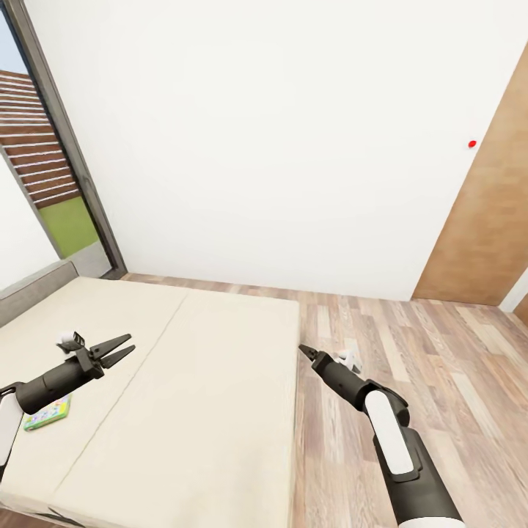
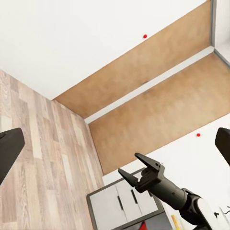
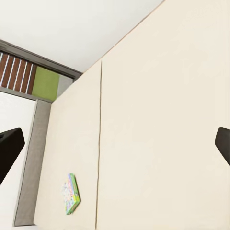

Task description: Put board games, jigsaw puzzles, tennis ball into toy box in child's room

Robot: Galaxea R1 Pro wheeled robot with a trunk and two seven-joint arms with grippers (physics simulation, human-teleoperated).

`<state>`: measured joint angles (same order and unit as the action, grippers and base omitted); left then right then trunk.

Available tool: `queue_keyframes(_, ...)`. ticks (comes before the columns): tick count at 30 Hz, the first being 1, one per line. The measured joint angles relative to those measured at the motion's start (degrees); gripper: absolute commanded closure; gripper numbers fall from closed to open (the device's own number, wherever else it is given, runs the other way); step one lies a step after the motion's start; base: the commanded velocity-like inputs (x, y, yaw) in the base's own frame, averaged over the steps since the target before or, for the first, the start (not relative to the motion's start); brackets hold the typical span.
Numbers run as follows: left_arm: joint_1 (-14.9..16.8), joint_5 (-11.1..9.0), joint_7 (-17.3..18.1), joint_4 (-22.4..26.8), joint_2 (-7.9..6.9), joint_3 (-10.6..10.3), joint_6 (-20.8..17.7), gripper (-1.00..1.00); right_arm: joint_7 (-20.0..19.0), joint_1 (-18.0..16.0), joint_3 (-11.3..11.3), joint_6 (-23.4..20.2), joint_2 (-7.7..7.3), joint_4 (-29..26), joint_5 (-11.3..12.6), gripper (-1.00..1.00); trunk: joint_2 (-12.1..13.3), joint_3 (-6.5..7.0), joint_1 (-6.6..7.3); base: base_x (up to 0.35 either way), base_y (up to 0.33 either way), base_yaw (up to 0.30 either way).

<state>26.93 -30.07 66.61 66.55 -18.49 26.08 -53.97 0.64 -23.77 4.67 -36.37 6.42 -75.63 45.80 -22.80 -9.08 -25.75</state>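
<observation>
The left gripper [image 1: 121, 350] hangs over the left half of the bed [image 1: 220, 381], its two dark fingers spread moderately apart with nothing between them and nothing touching them. Just below the left forearm, near the bed's left edge, one board game [image 1: 48, 413] lies flat on the cream cover; its green edge shows, and the small coloured marks on its lid are too small to read. In the right wrist view the same board game [image 3: 71, 193] sits alone on the cover, close to the grey headboard [image 3: 28, 167] and beside the seam that divides the mattress into two halves. One game is visible on the bed.

Further right, past the bed's right edge, the right gripper [image 1: 303, 350] is held above the wood-plank floor [image 1: 440, 352]. In the head view its fingers look nearly closed to a point, but the left wrist view shows that gripper [image 2: 135, 167] with its fingers parted and empty.

On the wall, one small red dot [image 1: 471, 144] sits beside a brown wooden door [image 1: 488, 220]. The left wrist view shows two red dots [image 2: 144, 36] and a grey cabinet with white doors [image 2: 122, 203]. No writing can be read anywhere.
</observation>
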Motion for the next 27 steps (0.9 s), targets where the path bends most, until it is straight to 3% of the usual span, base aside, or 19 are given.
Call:
queue_keyframes(9,0.0,0.05,0.0,0.02,-0.01,0.02,0.03,-1.0,0.0,0.0,0.06,0.01,-0.06,0.01,0.01,-1.0,0.0,0.0,0.0,0.04,0.191,0.0)
queue_keyframes(27,0.0,-0.02,0.2,0.0,0.03,0.02,0.02,-1.0,0.0,0.0,0.0,0.07,0.02,0.01,0.0,-1.0,0.0,0.0,0.0,0.003,0.076,0.0)
